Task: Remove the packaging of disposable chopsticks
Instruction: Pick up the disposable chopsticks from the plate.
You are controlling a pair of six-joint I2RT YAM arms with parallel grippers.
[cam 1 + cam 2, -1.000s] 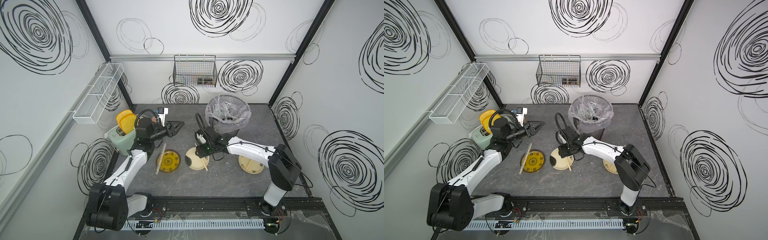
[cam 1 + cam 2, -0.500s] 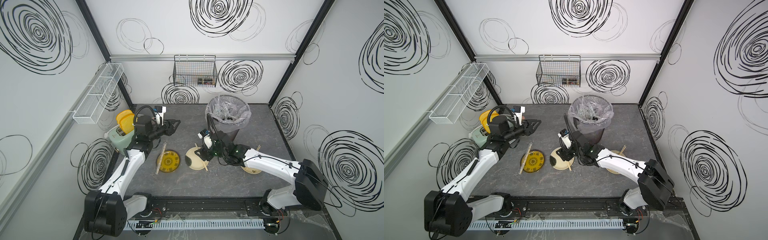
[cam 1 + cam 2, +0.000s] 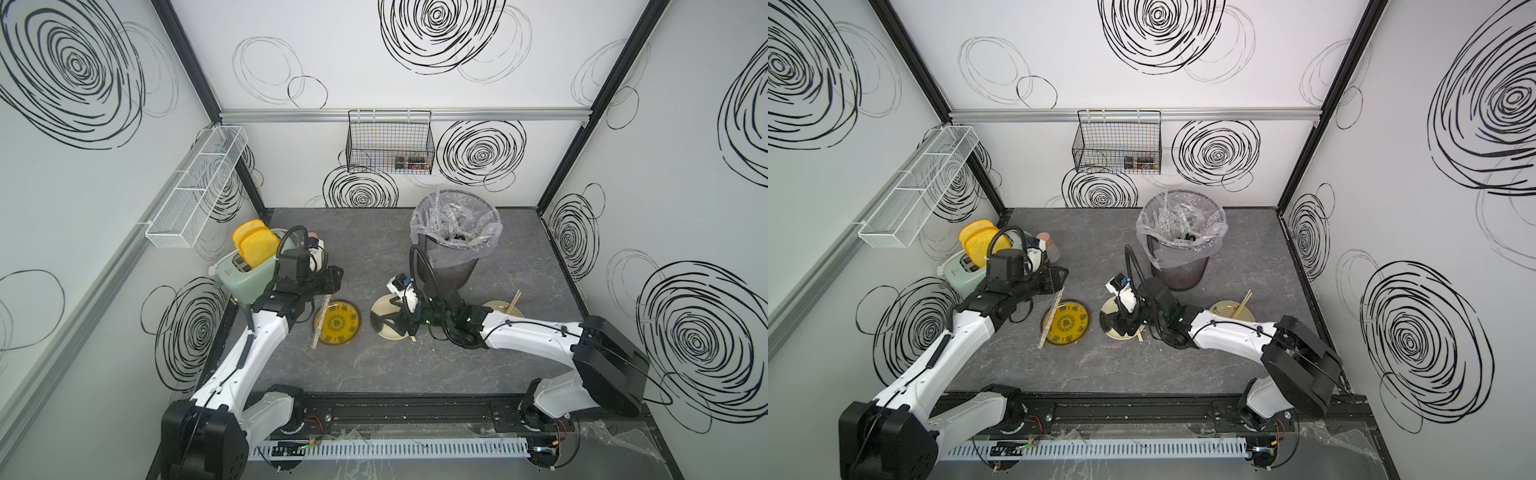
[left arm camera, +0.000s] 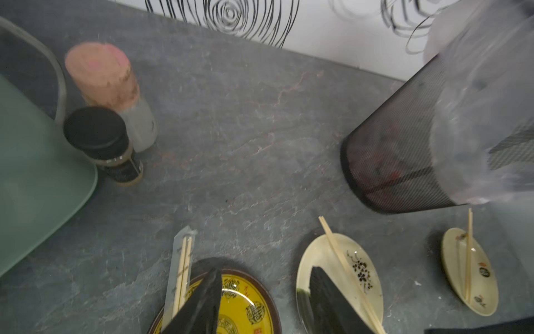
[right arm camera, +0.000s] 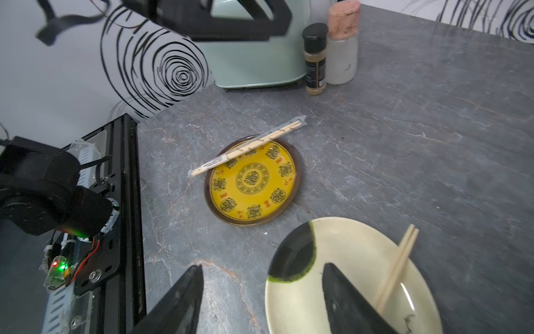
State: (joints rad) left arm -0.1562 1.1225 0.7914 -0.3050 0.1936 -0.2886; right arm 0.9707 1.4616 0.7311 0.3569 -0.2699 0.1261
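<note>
Currently left gripper [image 4: 264, 270] wide, empty, near sleeved chopsticks [image 5: 248, 147] on yellow plate [image 5: 251, 199]; right gripper [image 5: 261, 266] wide, empty, over cream plate [image 5: 346, 245].

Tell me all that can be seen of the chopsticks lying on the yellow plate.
The wrapped chopsticks are two thin, pale wooden sticks, side by side, still inside a clear plastic sleeve with small dark print near one end. The sleeve is slightly longer than the sticks. They lie across one side of the yellow plate, both ends reaching past its dark rim over the grey table. Only the plate visibly touches them.
</note>
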